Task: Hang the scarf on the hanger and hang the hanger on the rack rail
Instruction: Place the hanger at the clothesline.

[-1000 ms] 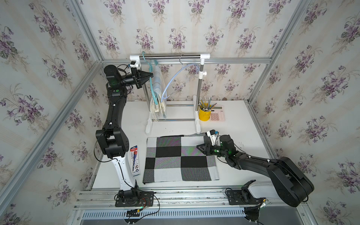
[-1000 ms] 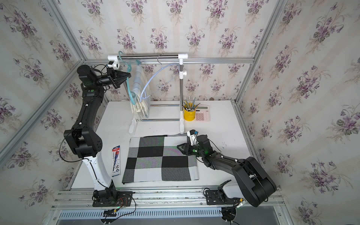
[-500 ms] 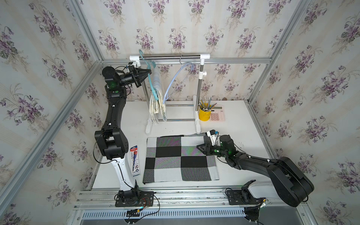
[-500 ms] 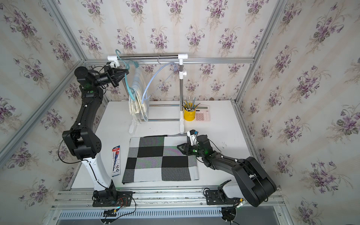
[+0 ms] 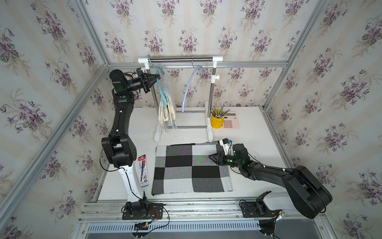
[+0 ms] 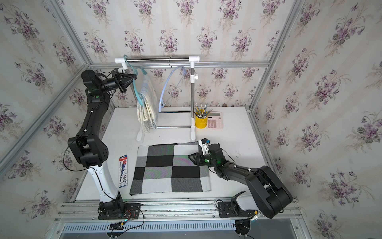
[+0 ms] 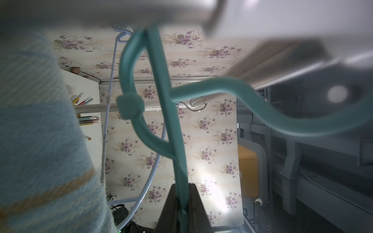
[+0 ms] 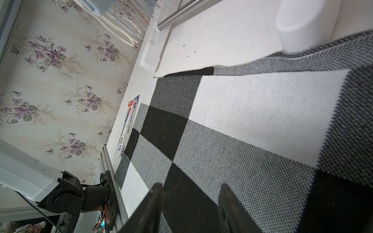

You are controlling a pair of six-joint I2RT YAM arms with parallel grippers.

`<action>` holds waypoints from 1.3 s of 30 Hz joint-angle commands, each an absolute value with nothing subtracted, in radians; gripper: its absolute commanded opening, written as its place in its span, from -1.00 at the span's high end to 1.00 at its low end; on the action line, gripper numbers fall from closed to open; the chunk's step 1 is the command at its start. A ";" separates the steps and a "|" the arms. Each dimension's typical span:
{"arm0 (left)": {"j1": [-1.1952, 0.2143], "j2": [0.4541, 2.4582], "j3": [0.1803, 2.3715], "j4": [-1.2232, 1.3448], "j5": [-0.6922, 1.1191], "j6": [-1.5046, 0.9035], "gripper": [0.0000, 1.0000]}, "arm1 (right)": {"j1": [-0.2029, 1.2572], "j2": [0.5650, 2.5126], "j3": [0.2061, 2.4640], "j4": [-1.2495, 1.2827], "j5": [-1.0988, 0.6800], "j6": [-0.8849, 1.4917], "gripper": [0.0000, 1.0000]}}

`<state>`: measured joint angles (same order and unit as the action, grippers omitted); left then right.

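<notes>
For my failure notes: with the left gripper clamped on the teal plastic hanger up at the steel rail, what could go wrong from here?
1. The left gripper pinches the teal plastic hanger, whose hook sits at the very end of the steel rail, by the white corner fitting. I cannot tell if it is seated; released early, it could fall.
2. The pale plaid scarf draped on it may slide off if the hanger tilts.

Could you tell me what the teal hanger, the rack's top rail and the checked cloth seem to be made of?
Teal hanger: probably matte plastic, smoothly moulded curves. Top rail: likely polished metal, bright reflective sheen. Checked cloth: knitted fabric, fine stitch texture.
</notes>
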<state>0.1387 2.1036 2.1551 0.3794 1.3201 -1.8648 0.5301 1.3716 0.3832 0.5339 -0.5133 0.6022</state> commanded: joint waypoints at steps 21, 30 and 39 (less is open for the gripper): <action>0.216 1.965 1.750 0.646 1.287 -1.752 -0.64 | 0.531 1.321 0.402 0.511 -0.487 0.581 -0.16; 0.308 1.758 1.464 0.685 1.321 -1.602 -0.65 | 0.531 1.260 0.493 0.445 -0.476 0.571 -0.21; 0.373 1.218 1.196 -0.483 0.785 -0.605 -0.55 | 0.617 1.340 0.995 0.137 -0.340 0.494 -0.23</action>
